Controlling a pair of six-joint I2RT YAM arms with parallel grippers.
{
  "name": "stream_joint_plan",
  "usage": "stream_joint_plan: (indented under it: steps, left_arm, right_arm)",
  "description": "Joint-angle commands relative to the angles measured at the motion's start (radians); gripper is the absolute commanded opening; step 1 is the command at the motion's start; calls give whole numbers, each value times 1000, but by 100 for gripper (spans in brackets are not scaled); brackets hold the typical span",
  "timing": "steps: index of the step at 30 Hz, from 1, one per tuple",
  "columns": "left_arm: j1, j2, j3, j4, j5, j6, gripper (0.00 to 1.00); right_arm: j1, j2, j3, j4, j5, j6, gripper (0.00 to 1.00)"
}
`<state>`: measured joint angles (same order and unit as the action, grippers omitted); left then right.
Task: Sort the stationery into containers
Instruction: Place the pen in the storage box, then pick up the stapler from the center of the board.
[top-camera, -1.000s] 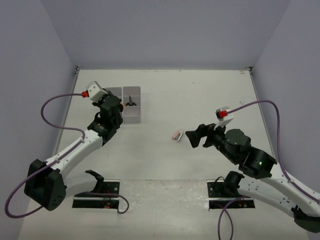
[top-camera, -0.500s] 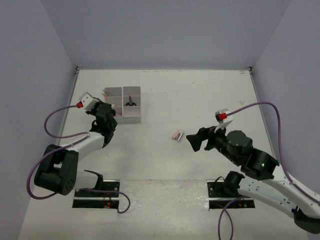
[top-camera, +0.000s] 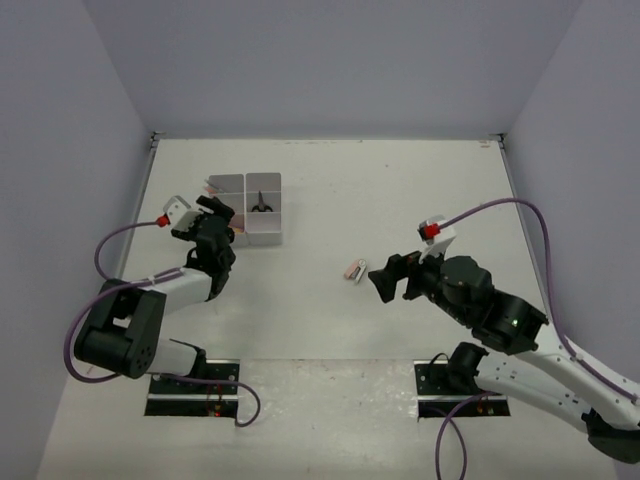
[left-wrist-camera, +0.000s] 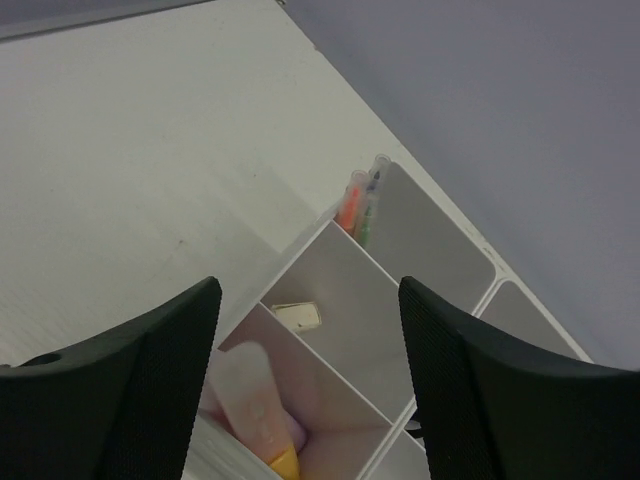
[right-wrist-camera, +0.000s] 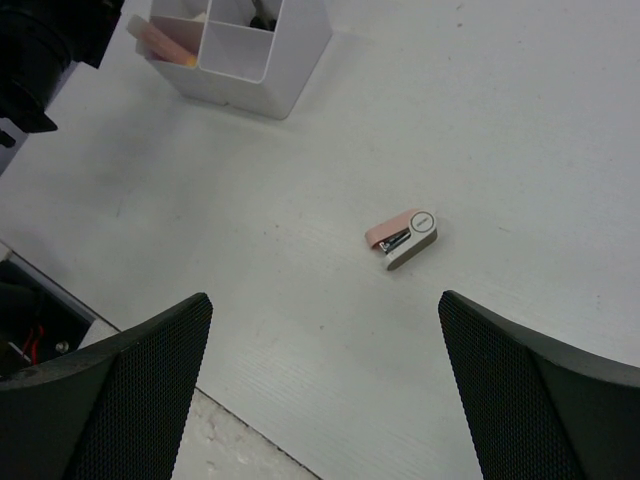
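Note:
The white containers (top-camera: 268, 232) stand at the left of the table. My left gripper (top-camera: 224, 215) hovers open just beside their near-left corner, holding nothing. In the left wrist view my gripper (left-wrist-camera: 308, 330) looks down on a pink marker with an orange tip (left-wrist-camera: 248, 398) in the nearest compartment. A white eraser (left-wrist-camera: 297, 316) lies in the one behind, and pens (left-wrist-camera: 358, 203) stand further back. Black scissors (top-camera: 261, 203) sit in the right column. A small pink and white piece like a mini stapler (top-camera: 354, 270) (right-wrist-camera: 402, 238) lies on the table. My right gripper (top-camera: 376, 281) (right-wrist-camera: 325, 310) is open just right of it.
The left arm's black body (right-wrist-camera: 45, 45) stands close to the containers (right-wrist-camera: 285, 75) in the right wrist view. The arm bases and their black mounting plates (top-camera: 195, 390) are at the near edge. Grey walls close in the table on three sides.
My left gripper has pulled back from above the containers toward their near-left side and opened. My right gripper has shifted slightly toward the pink and white piece.

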<state>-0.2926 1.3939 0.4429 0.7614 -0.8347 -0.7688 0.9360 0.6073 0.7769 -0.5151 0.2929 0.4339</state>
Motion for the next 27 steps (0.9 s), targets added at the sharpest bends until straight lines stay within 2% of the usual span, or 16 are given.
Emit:
stream_joint_plan:
  steps: [1, 3, 6, 8, 9, 11, 13, 15, 21, 25, 27]
  left_arm:
    - [7, -78, -10, -19, 39, -85, 83]
    - [7, -143, -10, -80, 77, -120, 92]
    - [7, -238, 5, -183, 138, -147, 100]
    - [6, -321, 69, -287, 198, -154, 100]
    - [6, -361, 112, -412, 232, -146, 100]
    - [6, -425, 166, -527, 310, -125, 100]
    - [6, -477, 249, -671, 406, -67, 100]
    - [6, -530, 301, -805, 507, 11, 100]
    - [5, -762, 329, -1009, 763, 185, 100]
    - [6, -842, 361, -1168, 777, 317, 100]
    - [7, -864, 348, -1204, 788, 360, 100]
  right_arm:
    - [-6, 95, 40, 16, -25, -10, 99]
    - [-24, 142, 53, 23, -30, -4, 99]
    - [-64, 255, 76, 28, -94, 11, 99]
    - [-89, 346, 100, 38, -143, 15, 99]
    - [-97, 396, 117, 39, -144, 21, 99]
    - [-115, 457, 153, 37, -136, 57, 99]
    - [-127, 547, 191, 32, -123, 113, 99]
    - [-126, 633, 213, 37, -48, 201, 99]
    - [-128, 780, 286, 0, 63, 474, 99]
    - [-127, 864, 311, -33, 108, 605, 99]
    - [-126, 902, 309, -25, 126, 651, 94]
